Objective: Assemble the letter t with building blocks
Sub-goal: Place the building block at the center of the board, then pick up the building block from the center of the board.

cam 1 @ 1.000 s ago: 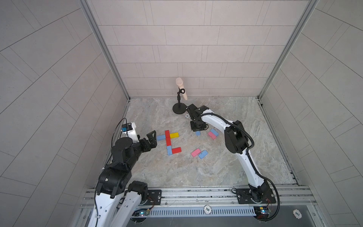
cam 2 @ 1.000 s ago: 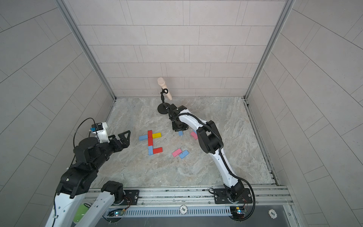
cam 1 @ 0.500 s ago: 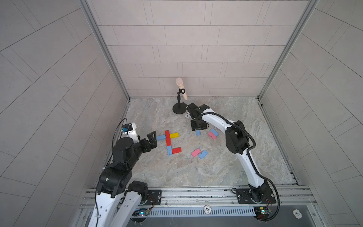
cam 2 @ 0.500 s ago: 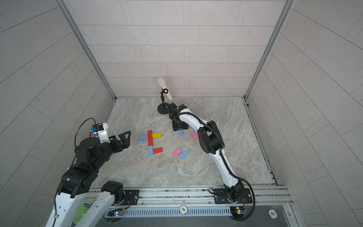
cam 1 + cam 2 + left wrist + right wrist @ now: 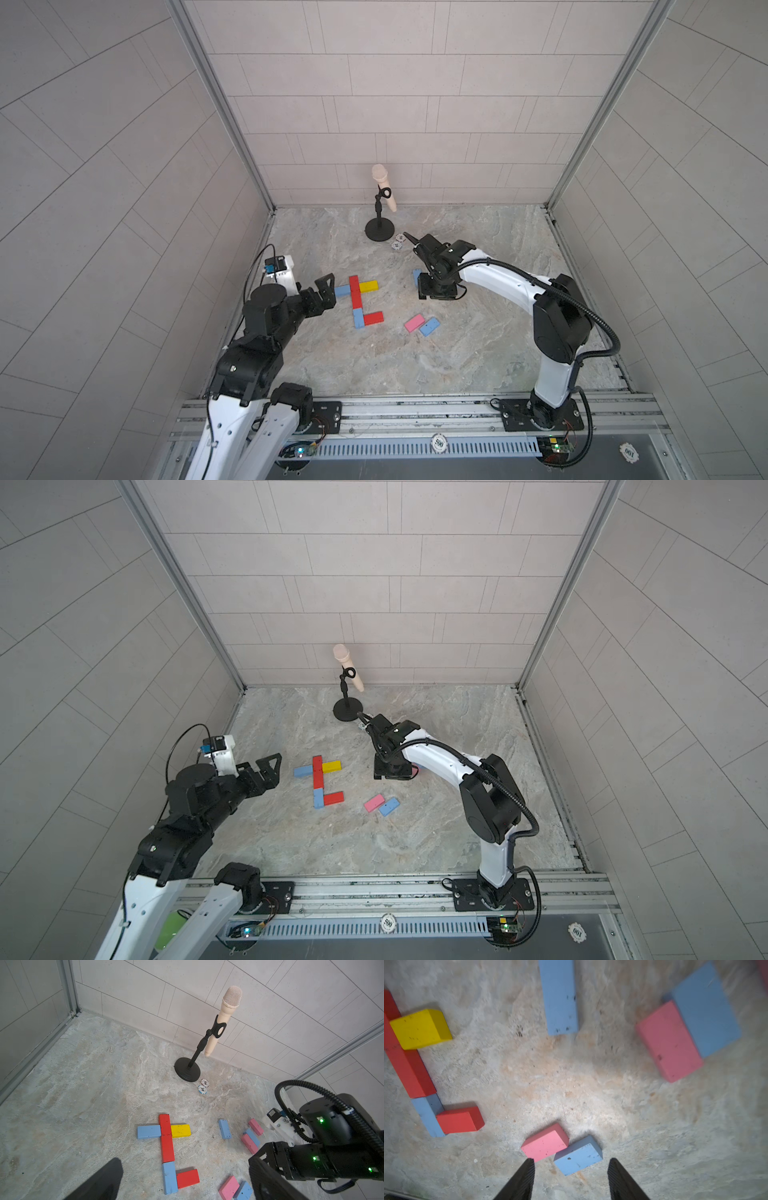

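I hover my right gripper (image 5: 571, 1160), jaws apart and empty, near a spare pink block (image 5: 545, 1142), and park the left gripper (image 5: 323, 293) gaping beside the t (image 5: 355, 297), out of the way.

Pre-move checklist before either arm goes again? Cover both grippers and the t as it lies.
1. Right gripper empty: ok. Jaws apart, nothing between them.
2. Left gripper empty: ok. Wide open, apart from the blue crossbar block.
3. Stem in line: ok. Red stem blocks and blue stem block lie end to end.
4. Crossbar: ok. Blue crossbar block and yellow block touch the stem on opposite sides.
5. Foot: ok. Red foot block sits against the blue stem block.
6. Right gripper's height over the spare pink and blue pair: cannot tell.
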Available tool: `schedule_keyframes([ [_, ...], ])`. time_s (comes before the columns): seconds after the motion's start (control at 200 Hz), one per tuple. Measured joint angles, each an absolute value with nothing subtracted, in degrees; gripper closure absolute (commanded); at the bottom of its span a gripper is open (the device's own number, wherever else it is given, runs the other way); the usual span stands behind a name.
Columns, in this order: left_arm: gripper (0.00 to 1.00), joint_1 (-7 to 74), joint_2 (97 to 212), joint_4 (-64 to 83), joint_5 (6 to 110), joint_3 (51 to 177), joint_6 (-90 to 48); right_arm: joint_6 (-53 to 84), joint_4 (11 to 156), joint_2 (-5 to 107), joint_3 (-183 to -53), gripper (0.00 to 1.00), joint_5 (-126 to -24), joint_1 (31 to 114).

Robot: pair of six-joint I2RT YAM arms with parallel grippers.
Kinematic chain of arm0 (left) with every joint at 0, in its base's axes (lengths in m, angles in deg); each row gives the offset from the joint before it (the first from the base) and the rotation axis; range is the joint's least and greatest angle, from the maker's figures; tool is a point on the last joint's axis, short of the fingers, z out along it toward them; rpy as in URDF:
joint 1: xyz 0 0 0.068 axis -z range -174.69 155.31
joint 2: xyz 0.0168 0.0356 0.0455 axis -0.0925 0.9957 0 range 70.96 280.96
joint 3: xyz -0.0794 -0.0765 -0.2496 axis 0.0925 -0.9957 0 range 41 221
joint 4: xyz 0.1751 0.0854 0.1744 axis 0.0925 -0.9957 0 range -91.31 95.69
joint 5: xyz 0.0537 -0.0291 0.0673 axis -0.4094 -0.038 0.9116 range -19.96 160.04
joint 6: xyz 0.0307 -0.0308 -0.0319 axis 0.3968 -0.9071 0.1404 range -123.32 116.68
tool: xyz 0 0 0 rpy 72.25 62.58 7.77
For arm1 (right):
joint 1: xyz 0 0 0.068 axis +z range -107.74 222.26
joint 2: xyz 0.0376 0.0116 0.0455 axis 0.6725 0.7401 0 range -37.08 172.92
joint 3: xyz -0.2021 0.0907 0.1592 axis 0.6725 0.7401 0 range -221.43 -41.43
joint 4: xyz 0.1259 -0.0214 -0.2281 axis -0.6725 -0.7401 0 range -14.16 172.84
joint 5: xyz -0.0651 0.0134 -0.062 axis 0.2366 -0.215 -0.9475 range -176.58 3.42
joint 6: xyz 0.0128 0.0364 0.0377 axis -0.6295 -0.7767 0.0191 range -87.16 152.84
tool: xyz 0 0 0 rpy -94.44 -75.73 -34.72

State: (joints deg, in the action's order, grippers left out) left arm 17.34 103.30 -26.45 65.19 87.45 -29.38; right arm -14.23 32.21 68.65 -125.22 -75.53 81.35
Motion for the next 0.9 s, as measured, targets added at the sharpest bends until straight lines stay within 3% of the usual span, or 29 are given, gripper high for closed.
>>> schedule_keyframes([
  [0.245, 0.00, 17.3, 107.4, -22.9, 62.5, 86.3, -29.4, -26.7, 37.0, 68.5, -121.6, 0.40, -71.5, 87.7],
  [0.581, 0.00, 17.3, 108.7, -21.5, 61.0, 85.7, -29.3, -44.8, 44.4, 66.3, -113.0, 0.42, -71.9, 89.5],
  [0.901, 0.00, 17.3, 106.8, -21.6, 60.8, 84.2, -29.4, -52.2, 50.1, 67.7, -114.5, 0.45, -72.9, 92.5],
])
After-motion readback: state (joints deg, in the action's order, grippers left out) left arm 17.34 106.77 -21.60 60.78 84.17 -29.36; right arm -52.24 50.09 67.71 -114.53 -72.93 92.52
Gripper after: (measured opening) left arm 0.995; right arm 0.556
